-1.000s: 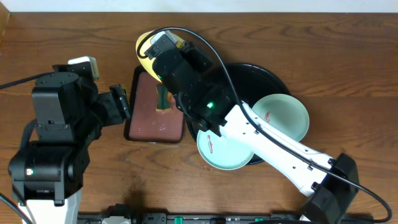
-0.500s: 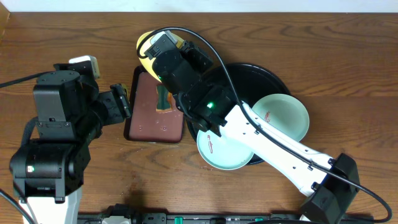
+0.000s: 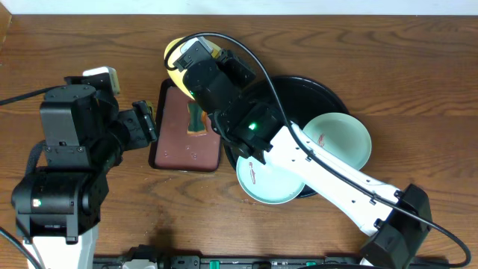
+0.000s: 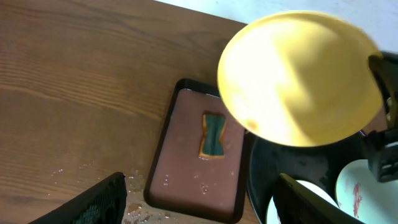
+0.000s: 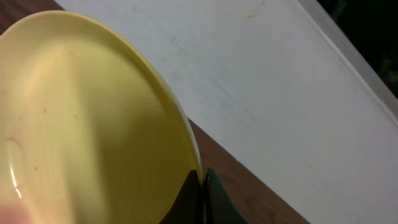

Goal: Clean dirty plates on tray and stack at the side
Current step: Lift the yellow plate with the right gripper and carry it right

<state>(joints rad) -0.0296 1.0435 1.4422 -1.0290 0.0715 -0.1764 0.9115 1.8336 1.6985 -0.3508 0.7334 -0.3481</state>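
Note:
My right gripper [image 5: 201, 186] is shut on the rim of the pale yellow plate [image 5: 87, 124] and holds it up above the far end of the maroon tray; the plate also shows in the overhead view [image 3: 174, 54] and the left wrist view [image 4: 298, 78]. Two mint-blue plates with reddish smears lie on the black round tray [image 3: 317, 90]: one at the right [image 3: 340, 138], one at the front [image 3: 270, 179]. My left gripper [image 4: 199, 199] is open and empty, left of the maroon tray.
A rectangular maroon tray [image 3: 185, 127] with a black rim holds a small green sponge [image 4: 214, 134] and water drops. Water is spattered on the wood table [image 4: 74, 81] near its corner. A white wall runs along the table's far edge.

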